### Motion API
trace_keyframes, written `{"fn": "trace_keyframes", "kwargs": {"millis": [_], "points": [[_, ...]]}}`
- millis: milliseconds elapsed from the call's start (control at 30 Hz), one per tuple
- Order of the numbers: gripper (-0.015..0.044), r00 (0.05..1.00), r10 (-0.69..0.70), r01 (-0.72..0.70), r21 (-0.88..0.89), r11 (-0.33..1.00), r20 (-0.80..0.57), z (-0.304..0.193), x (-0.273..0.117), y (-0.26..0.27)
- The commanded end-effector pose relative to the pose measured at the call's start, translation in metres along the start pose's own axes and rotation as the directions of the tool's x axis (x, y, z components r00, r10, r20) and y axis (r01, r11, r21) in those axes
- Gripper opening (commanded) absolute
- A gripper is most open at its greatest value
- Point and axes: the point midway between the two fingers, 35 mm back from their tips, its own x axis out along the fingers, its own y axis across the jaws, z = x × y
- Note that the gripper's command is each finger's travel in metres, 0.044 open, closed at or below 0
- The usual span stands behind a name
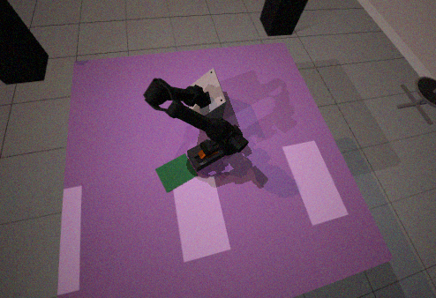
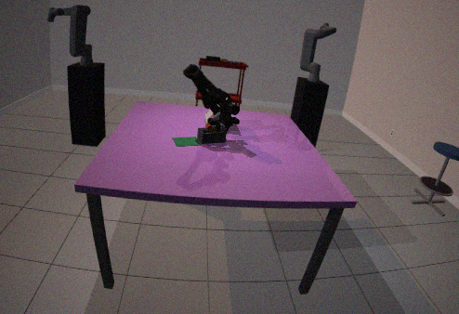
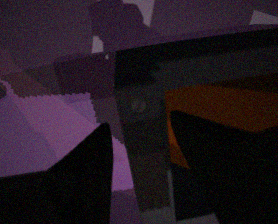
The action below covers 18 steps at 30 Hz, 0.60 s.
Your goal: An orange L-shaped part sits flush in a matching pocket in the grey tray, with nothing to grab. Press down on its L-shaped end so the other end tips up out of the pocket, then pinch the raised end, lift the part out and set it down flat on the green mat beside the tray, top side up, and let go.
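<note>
The grey tray [image 1: 208,162] [image 2: 211,136] [image 3: 142,135] sits at the right edge of the green mat [image 1: 175,175] [image 2: 184,141]. The orange part [image 1: 202,154] [image 2: 208,127] [image 3: 215,102] is in the tray, largely hidden by the gripper. In the exterior view its mat-side end seems to stand above the tray's rim, so it looks tipped. My gripper [image 3: 140,124] is partly open with nothing between its fingers, low at the tray's end away from the mat. In the wrist view one fingertip is over the part's L-shaped end and the other is outside the tray wall. Contact is hidden.
A pale slanted block [image 1: 214,83] with dark dots stands behind the tray, under the arm's raised links. The purple table [image 1: 128,222] [image 2: 153,169] carries dark shadows and bright light patches. Two black pedestals and a red cart stand beyond it.
</note>
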Motion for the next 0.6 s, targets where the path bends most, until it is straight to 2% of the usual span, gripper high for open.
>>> {"fn": "trace_keyframes", "kwargs": {"millis": [0,567], "points": [[0.0180,1.000,-0.013,0.013,-0.006,1.000,-0.005,-0.0017,0.0029,-0.0019],[0.0180,1.000,-0.002,0.002,-0.004,1.000,0.000,-0.0005,0.0013,0.0005]]}}
